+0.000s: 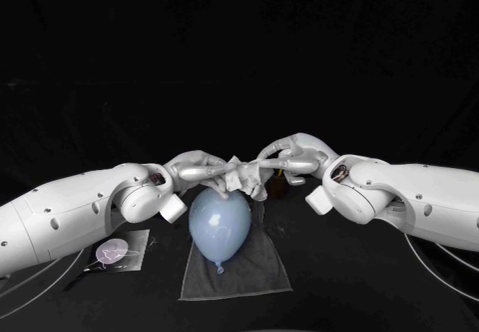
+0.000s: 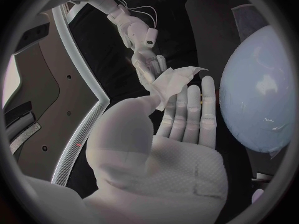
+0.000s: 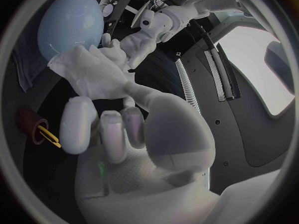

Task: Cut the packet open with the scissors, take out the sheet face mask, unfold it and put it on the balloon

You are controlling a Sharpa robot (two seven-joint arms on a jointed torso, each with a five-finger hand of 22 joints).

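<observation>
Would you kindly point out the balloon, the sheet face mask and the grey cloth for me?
balloon (image 1: 219,223), head view, middle of its pale blue body.
sheet face mask (image 1: 243,181), head view, crumpled white middle just above the balloon's top.
grey cloth (image 1: 257,273), head view, bare part beside the balloon's knot.

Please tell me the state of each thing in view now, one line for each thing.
sheet face mask: out of the packet, crumpled, held up over the balloon's far end.
balloon: inflated, knotted, lying on the towel, not yet covered.
towel: spread flat.
packet: lying aside, unheld.
left hand: grips the mask.
right hand: grips the mask.
</observation>
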